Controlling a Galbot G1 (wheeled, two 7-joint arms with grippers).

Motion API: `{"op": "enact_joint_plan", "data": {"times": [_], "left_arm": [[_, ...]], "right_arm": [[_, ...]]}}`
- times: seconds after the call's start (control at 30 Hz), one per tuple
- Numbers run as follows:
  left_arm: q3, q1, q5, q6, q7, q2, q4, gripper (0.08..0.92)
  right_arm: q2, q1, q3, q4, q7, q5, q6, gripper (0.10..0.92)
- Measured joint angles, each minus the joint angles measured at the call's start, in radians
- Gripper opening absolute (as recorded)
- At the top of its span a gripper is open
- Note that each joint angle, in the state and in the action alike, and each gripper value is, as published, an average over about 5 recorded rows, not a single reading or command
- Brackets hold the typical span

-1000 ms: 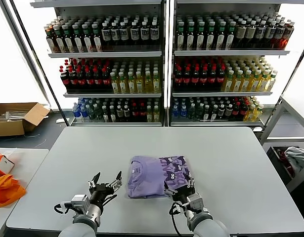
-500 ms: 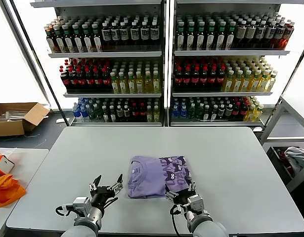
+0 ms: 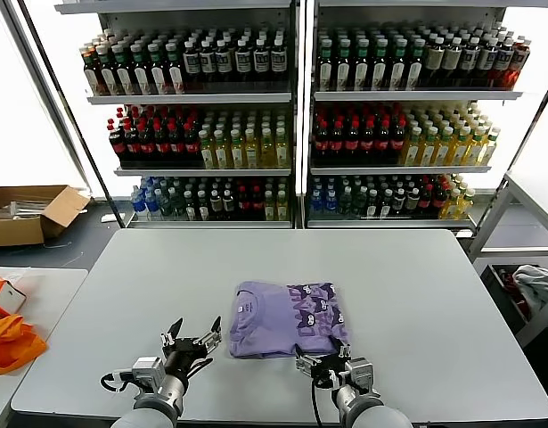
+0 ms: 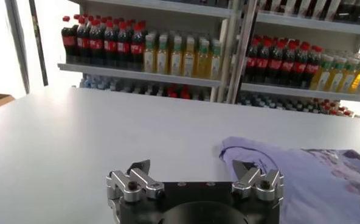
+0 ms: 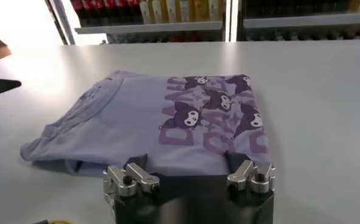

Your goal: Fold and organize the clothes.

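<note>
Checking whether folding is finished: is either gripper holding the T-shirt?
No: the T-shirt lies folded on the table, and both the left gripper and right gripper are open, off it.

Your head view looks forward and down from above the near edge of the worktop [image 3: 416, 294], with the T-shirt [image 3: 287, 318] just below frame centre and the drink shelves [image 3: 296, 116] beyond it. Your left wrist view sits low over the worktop beside the T-shirt [image 4: 314, 173], facing the shelves [image 4: 186, 55]. Your right wrist view sits close to the near edge of the T-shirt [image 5: 162, 125], facing across it. All three views share the T-shirt.
</note>
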Motion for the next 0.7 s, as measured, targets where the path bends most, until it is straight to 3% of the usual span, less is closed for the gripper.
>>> {"op": "enact_joint_plan", "data": {"times": [0.43, 0.7], "left_arm": [[-0.002, 0.013, 0.000, 0.001, 0.002, 0.001, 0.003, 0.823], [-0.014, 0.025, -0.001, 0.004, 0.001, 0.001, -0.011, 0.823]], "right_arm": [[0.020, 0.029, 0.021, 0.040, -0.013, 0.003, 0.006, 0.823], [0.079, 0.145, -0.017, -0.040, -0.025, -0.037, 0.021, 0.823]]}}
